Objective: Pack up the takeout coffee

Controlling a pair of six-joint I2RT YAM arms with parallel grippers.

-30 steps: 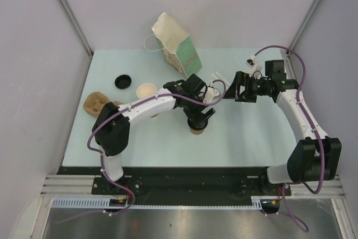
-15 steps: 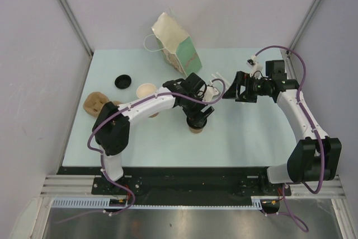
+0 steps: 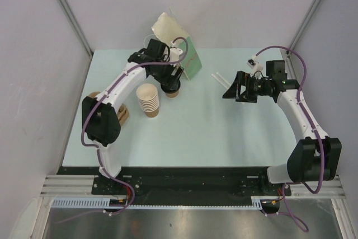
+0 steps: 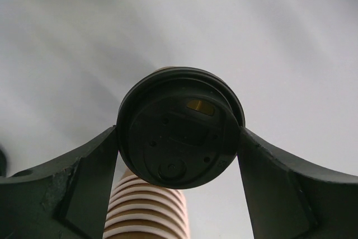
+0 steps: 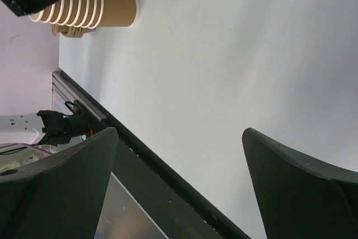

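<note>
Two arms show in the top view, and only the left one has moved. A second ago your left end effector [image 3: 170, 85] stood over the middle of the table [image 3: 224, 138]. Now it has swung to the far edge and brought the takeout coffee [image 3: 172, 93] along. The cup is just in front of the paper bag [image 3: 168, 27], with the stack of cups [image 3: 149, 100] just to its left. I judge the carry nearly done and the bag the next target. How the bag's mouth lies is hard to tell from here, so check the opening before you go in. The right end effector [image 3: 230, 91] stays where it was, toward the right edge and well apart from the cup.

From the left wrist, the fingers [image 4: 89, 166] press on both sides of the black lid [image 4: 180, 127], clamped on the takeout coffee. The stack of cups [image 4: 148, 214] shows below it. You cannot tell from this view whether the cup's base rests on the table or hangs above it.

From the right wrist, the right end effector [image 5: 179, 132] has its fingers wide apart, with nothing between them but bare table [image 5: 235, 54]. The stack of cups [image 5: 84, 10] shows well away.
</note>
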